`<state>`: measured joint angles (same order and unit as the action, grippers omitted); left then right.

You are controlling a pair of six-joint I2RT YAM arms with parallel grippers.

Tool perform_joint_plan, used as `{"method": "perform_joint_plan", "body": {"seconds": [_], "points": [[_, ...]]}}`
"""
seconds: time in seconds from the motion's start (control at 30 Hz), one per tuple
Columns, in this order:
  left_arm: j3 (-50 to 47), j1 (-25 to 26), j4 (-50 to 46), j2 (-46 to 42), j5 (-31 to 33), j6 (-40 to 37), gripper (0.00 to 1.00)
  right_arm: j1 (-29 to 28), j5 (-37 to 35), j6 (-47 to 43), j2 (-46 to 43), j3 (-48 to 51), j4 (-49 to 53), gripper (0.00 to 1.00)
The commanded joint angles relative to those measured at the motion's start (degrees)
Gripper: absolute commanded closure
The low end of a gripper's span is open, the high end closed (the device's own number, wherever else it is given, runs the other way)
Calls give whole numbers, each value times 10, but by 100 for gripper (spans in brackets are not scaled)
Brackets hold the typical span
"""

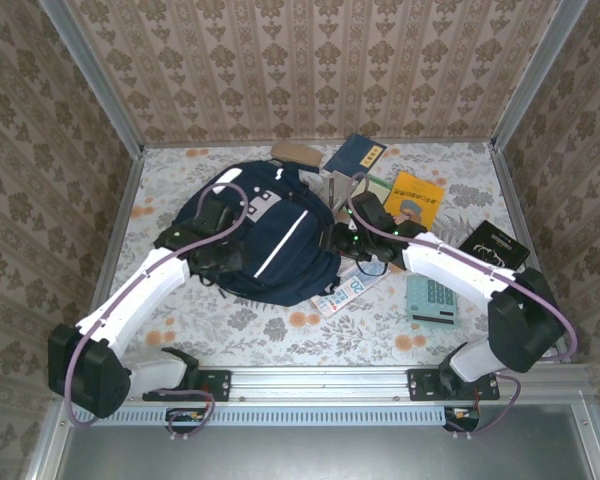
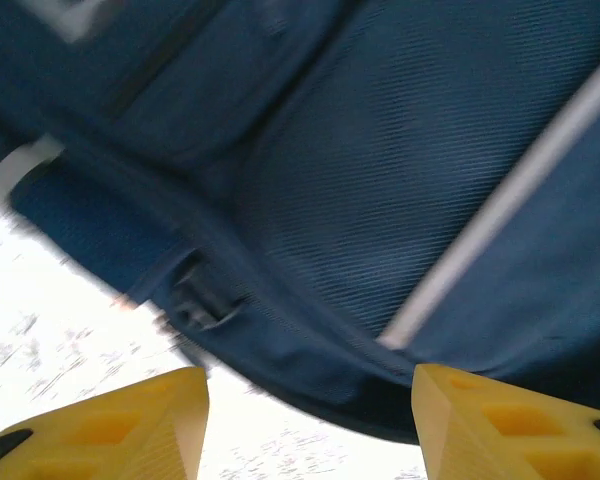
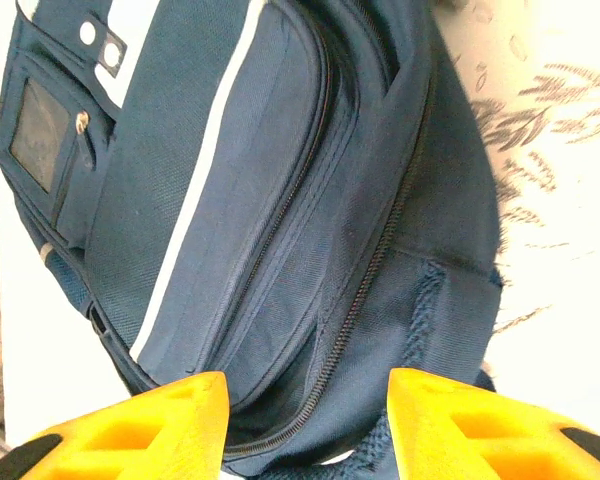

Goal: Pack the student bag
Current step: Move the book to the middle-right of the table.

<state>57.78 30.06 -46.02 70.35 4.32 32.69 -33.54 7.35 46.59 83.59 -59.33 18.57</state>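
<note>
1. Top view. We see the student bag [image 1: 270,240] lying on the left half of the flowered table [image 1: 280,335], its white stripe [image 1: 280,245] running from 1 to 7 o'clock. The left gripper [image 1: 212,258] sits over the bag's 9 o'clock edge and the right gripper [image 1: 342,240] at its 3 o'clock edge. A yellow book [image 1: 413,197] lies at 2 o'clock of the bag and a calculator [image 1: 435,298] at 4 o'clock.
2. Left wrist view. We see the left gripper [image 2: 310,375] with its yellow fingers [image 2: 110,430] well parted and gripping nothing. The student bag [image 2: 380,180] lies toward 12 o'clock, its hem just past the tips.
3. Right wrist view. We see the right gripper [image 3: 308,378] likewise parted and clamping nothing. The student bag [image 3: 260,200] reaches down between the fingers [image 3: 480,420], its zip [image 3: 370,280] running toward 6 o'clock. We cannot tell whether they touch.
</note>
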Motion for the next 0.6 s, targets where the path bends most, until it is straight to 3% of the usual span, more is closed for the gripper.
{"method": "perform_joint_plan", "body": {"seconds": [0.0,0.13,0.23,0.3,0.57], "points": [[47,39,49,47,-18,-46,44,16,-47,-32,-50,18,28,54],[107,78,54,122,-8,-66,37,33,-84,-69,-93,36,51,46],[136,97,63,161,-7,-78,35,48,-135,-90,-115,38,95,28],[151,100,67,180,-18,-78,35,76,-146,-95,-125,42,118,23],[209,125,121,237,-69,-70,28,224,-119,-104,-124,85,64,26]]}}
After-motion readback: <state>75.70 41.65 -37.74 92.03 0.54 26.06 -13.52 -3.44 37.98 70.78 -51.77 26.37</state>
